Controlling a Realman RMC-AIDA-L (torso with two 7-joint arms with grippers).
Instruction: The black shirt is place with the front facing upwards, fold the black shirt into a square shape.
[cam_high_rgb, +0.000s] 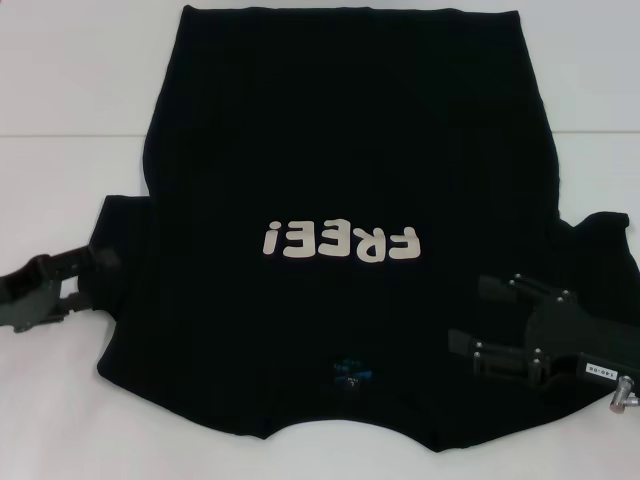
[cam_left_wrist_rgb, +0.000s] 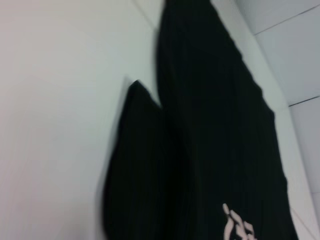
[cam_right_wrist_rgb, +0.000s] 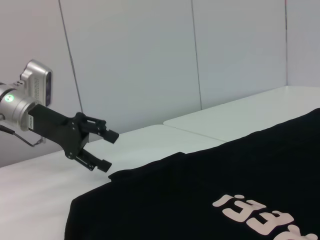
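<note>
Left pincer (cam_high_rgb: 85, 275) is hovering at the left sleeve (cam_high_rgb: 120, 250) edge, jaws gaping wide with nothing between them; the right wrist view is showing the same pincer (cam_right_wrist_rgb: 102, 149) open just above the sleeve tip. Right pincer (cam_high_rgb: 470, 315) is hanging over the shirt's right shoulder area, fingers spread wide, gripping nothing. The black shirt (cam_high_rgb: 340, 130) is lying flat and front-up on the white counter (cam_high_rgb: 70, 80), collar toward the robot, hem at the far side. Cream "FREE!" lettering (cam_high_rgb: 340, 241) is reading upside down at mid-chest. Small blue neck label (cam_high_rgb: 350, 372) is sitting near the collar. Right sleeve (cam_high_rgb: 600, 240) is sticking out beyond the right pincer. Both sleeves are lying unfolded, spread out on the counter.
</note>
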